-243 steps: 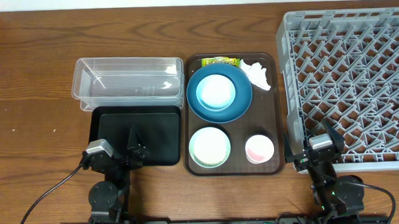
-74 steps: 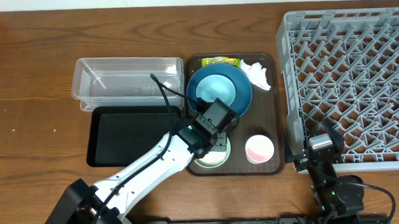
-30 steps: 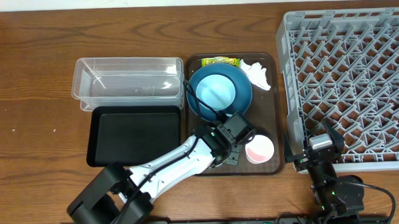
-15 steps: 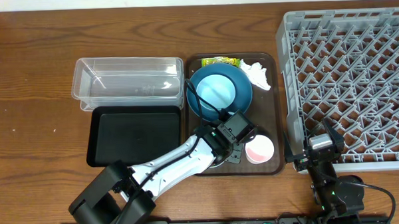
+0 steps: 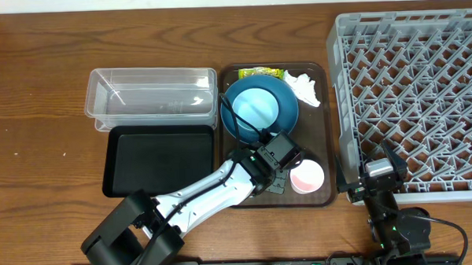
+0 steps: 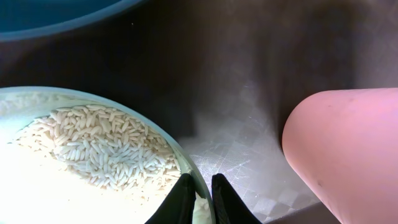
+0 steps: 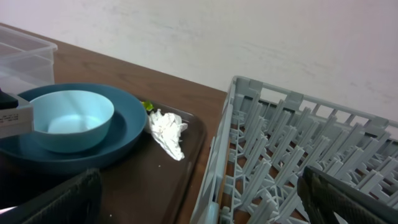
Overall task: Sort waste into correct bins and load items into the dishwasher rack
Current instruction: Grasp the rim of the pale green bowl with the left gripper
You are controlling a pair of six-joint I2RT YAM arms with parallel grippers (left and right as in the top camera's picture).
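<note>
Wooden counter (image 5: 46, 92), brown tray (image 6: 236, 93) in middle; left end effector (image 6: 202, 208) clamped on rim of pale mint-white bowl (image 6: 31, 193). Bowl holds rice (image 6: 106, 146); pink cup (image 6: 348, 149) just beside. On blue plate (image 5: 287, 119) sits light-blue bowl (image 5: 256, 108). Beside rack (image 5: 423, 86), right end effector (image 5: 381, 160) wide apart, empty. Left jaws narrower than second ago.
</note>
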